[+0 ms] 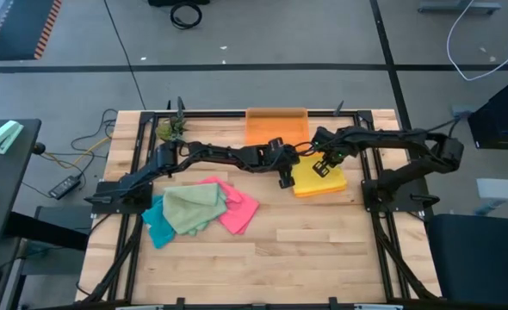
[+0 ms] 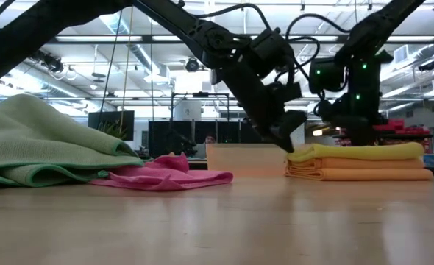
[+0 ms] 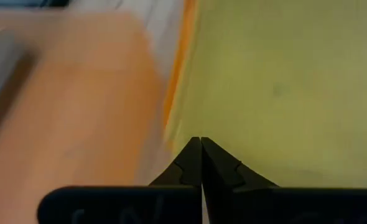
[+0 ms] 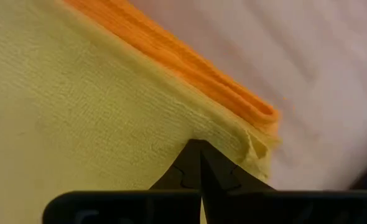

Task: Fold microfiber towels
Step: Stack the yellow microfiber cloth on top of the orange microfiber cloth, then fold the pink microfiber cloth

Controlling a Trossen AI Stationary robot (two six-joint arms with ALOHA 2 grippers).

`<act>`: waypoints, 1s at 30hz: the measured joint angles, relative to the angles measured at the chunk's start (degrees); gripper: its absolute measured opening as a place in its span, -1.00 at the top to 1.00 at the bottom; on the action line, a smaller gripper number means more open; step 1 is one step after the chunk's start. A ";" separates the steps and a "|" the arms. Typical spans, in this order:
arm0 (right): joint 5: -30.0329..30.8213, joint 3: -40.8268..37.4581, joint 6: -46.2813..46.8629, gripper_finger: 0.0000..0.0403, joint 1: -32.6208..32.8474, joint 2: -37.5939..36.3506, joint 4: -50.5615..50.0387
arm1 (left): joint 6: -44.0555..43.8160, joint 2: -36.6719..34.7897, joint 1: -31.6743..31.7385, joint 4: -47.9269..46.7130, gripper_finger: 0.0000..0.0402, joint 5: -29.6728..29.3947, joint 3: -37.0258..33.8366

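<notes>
Both arms were black w/ jointed segments, black cables looping off the links. Right arm (image 2: 353,73) had small green LEDs lit. Gripper fingers were dark, tapering to points.

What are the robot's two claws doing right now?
Left gripper: shut, tips at the edge of the yellow towel, holding nothing visible.
Right gripper: shut, tips on the yellow towel.

Folded towels (image 1: 327,182) stacked right of the loose towel heap (image 1: 198,209) (bin (image 1: 275,126) behind).
</notes>
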 joint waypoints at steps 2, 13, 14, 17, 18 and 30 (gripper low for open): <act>2.50 0.00 -0.16 1.00 -0.55 -0.85 0.40 | -0.17 -0.20 0.00 -1.07 0.94 -1.29 0.00; 0.57 0.55 2.72 1.00 2.36 -19.86 -5.40 | 0.57 -3.29 -2.20 -3.07 0.97 -3.29 0.02; -0.48 0.55 4.11 1.00 3.65 -21.91 -5.99 | 1.21 -3.72 -2.76 -3.72 0.98 -3.31 0.02; -4.08 0.55 9.34 1.00 8.16 -26.72 -5.21 | 3.25 -5.06 -4.79 -7.36 0.97 -3.06 0.04; -4.46 0.55 11.78 1.00 9.93 -27.93 -3.79 | 3.62 -5.50 -5.49 -8.67 0.97 -2.78 0.03; -3.80 0.63 41.74 0.96 24.44 -30.10 9.99 | 0.03 -12.38 -12.90 -26.10 0.98 0.66 0.02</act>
